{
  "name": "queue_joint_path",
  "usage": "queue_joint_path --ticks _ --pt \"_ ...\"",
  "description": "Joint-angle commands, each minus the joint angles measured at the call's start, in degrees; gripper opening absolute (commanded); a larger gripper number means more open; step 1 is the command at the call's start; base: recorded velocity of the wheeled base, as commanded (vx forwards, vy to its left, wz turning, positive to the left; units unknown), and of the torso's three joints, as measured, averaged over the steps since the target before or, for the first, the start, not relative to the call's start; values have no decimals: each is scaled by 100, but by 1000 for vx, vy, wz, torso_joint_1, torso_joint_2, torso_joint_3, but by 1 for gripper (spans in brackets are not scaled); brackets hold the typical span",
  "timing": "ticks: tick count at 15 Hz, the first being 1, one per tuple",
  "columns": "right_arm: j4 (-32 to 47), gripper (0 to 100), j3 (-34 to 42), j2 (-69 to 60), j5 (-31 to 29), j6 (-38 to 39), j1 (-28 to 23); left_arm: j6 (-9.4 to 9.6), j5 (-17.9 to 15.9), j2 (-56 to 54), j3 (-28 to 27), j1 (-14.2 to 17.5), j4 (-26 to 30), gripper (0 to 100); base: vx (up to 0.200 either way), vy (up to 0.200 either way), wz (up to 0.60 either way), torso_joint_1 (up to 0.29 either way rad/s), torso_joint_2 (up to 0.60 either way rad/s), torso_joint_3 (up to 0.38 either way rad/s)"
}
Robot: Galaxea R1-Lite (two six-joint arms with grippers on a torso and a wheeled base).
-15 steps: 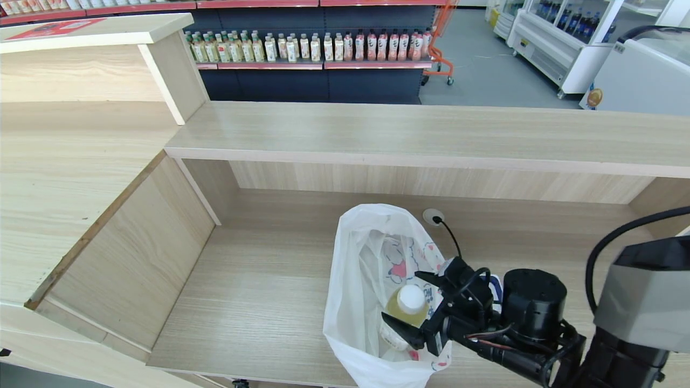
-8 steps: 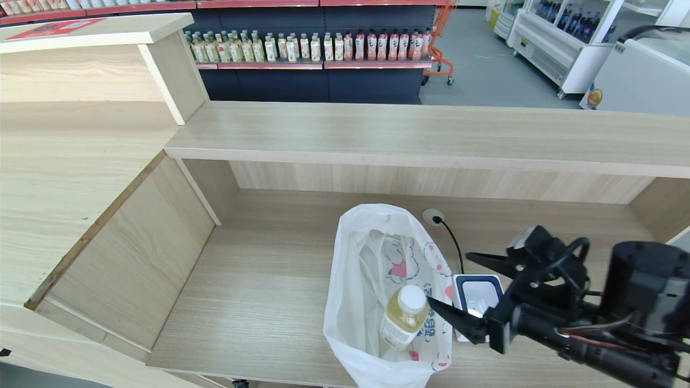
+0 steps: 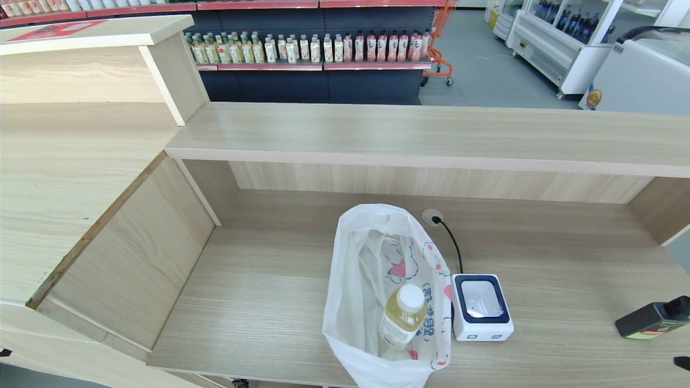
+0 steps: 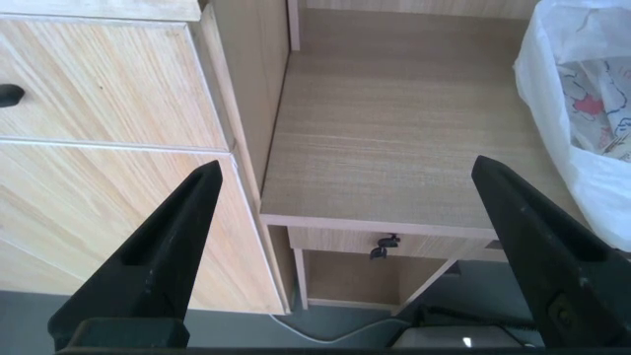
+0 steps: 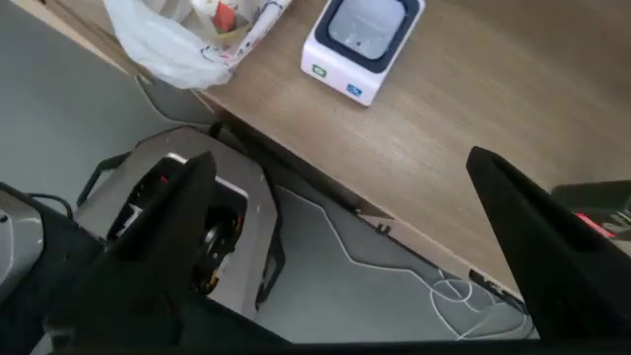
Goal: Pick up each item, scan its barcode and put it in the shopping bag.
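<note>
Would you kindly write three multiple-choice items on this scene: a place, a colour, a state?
1. Where is the pale yellow bottle? A in the shopping bag; B on the upper ledge; C on the floor.
2. What colour rims the scanner window? A red; B navy; C green.
3. How is the dark bottle placed? A upright; B lying on its side; C standing on its cap.
Answers: 1 A, its cap shows inside the bag. 2 B, a navy frame rings the window. 3 B, it lies flat on the counter.
</note>
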Motion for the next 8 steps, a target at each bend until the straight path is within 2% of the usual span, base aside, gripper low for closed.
queue_joint_path --ticks 1,7,8 --pt "27 100 -161 -784 -43 1 -231 -3 1 1 0 1 -2 100 0 0 0 0 0 0" --pt "36 100 -144 -793 -52 10 -240 -3 1 1 0 1 -2 100 0 0 0 0 0 0" --pt "45 100 -144 -819 -52 10 -248 -3 1 1 0 1 -2 100 -200 0 0 2 2 2"
